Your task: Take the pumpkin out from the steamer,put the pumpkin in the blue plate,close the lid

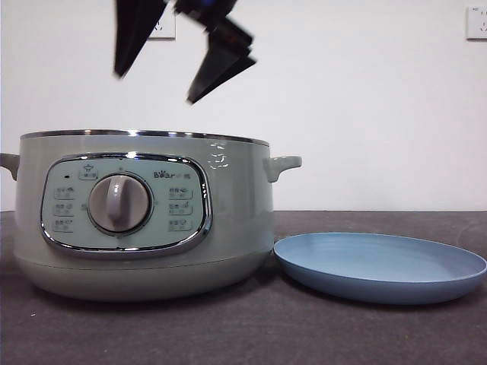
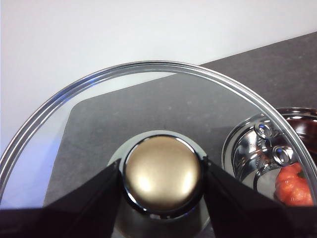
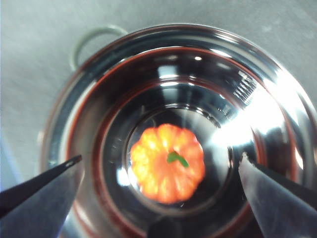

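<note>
Pumpkin pick: about to descend.
The pumpkin [image 3: 167,163] sits centred on the floor of the steamer [image 1: 144,213]. My right gripper [image 3: 161,166] hangs above it, jaws wide. I'd drop straight, straddle the body, clear the stem. Left gripper [image 2: 162,173] clamps the lid [image 2: 148,99] by its knob, off to the side. The blue plate [image 1: 380,268] waits beside the pot.

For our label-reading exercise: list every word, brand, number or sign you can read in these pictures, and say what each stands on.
"Bear": brand on the control panel of the round sage-green electric steamer, right of the dial, followed by small marks too blurred to read.
Button labels around the dial: too small to read.
Light-blue shallow plate, glass lid, orange toy pumpkin: no text.
</note>
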